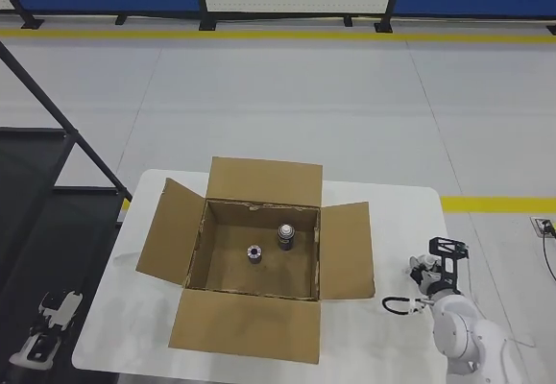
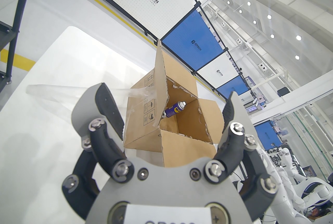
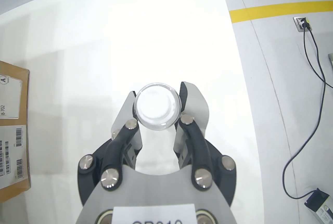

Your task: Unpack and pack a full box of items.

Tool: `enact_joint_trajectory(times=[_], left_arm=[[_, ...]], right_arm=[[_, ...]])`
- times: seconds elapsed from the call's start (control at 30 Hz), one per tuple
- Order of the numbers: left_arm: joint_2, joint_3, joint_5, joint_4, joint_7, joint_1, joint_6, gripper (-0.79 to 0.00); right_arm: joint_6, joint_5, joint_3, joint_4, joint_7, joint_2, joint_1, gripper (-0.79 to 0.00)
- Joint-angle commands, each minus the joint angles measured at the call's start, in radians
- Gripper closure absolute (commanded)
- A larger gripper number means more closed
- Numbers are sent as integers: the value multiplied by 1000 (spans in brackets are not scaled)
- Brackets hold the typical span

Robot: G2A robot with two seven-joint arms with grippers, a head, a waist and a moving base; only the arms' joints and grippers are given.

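Note:
An open cardboard box (image 1: pixel 258 180) stands mid-table with all flaps folded out. Inside it are an upright spray can (image 1: pixel 285 236) and a small dark round item (image 1: pixel 253 252). The left wrist view looks at the box (image 2: pixel 179 149) from low beside the table and shows the blue spray can (image 2: pixel 174 108). My left gripper (image 2: pixel 168 95) is open and holds nothing; it hangs off the table's front left corner (image 1: pixel 55 312). My right gripper (image 3: pixel 158 95) is shut on a clear glass (image 3: pixel 158 110), held upright just above the white table, right of the box (image 1: pixel 422 274).
The white table (image 1: pixel 402 221) has bare surface right of the box. A strip of clear tape (image 2: pixel 65 91) trails from a box flap. A black metal frame (image 1: pixel 28 182) stands to the left. A floor socket and cable (image 1: pixel 546 228) lie to the right.

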Motion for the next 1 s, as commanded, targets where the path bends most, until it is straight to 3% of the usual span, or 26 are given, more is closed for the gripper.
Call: enact_joint_trajectory(times=[0.0, 0.2, 0.27, 0.4, 0.5, 0.77, 0.97], left_arm=[[0, 0, 0, 0, 0, 0, 0, -785], [0, 0, 0, 0, 0, 0, 0, -785], [0, 0, 0, 0, 0, 0, 0, -785], [0, 0, 0, 0, 0, 0, 0, -785], [0, 0, 0, 0, 0, 0, 0, -785], [0, 0, 0, 0, 0, 0, 0, -785], [0, 0, 0, 0, 0, 0, 0, -785]], right_arm=[[14, 3, -1, -64, -33, 0, -21, 0], [30, -35, -72, -415, -173, -6, -130, 0], [-16, -56, -137, -531, -214, -7, -145, 0], [-94, -148, -278, -599, -182, -7, -111, 0], [-183, -146, -404, -529, -70, -12, -1, 0], [-262, 47, -623, -72, 299, -57, 373, 0], [-255, 155, -681, 143, 364, -82, 493, 0]])
